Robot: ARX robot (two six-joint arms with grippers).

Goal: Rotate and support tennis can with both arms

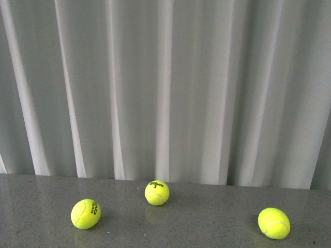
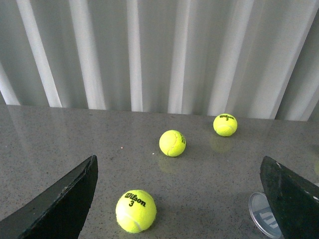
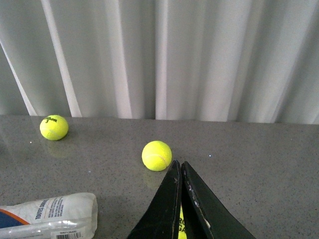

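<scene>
The tennis can lies on its side on the grey table. In the right wrist view its clear end with white, blue and orange label (image 3: pixel 47 216) shows beside my right gripper. In the left wrist view only its round silver-rimmed end (image 2: pixel 261 215) shows, partly hidden behind one finger. My left gripper (image 2: pixel 178 162) is open and empty, its black fingers (image 2: pixel 60 204) wide apart, with a Wilson ball (image 2: pixel 135 210) on the table between them. My right gripper (image 3: pixel 178 164) is shut and empty. The front view shows neither the can nor the arms.
Yellow tennis balls lie on the grey table (image 1: pixel 207 217): three in the front view (image 1: pixel 86 214), (image 1: pixel 156 192), (image 1: pixel 274 223). Another ball (image 3: pixel 180 226) peeks from behind my shut right jaws. A white curtain (image 1: pixel 165 88) hangs behind the table's far edge.
</scene>
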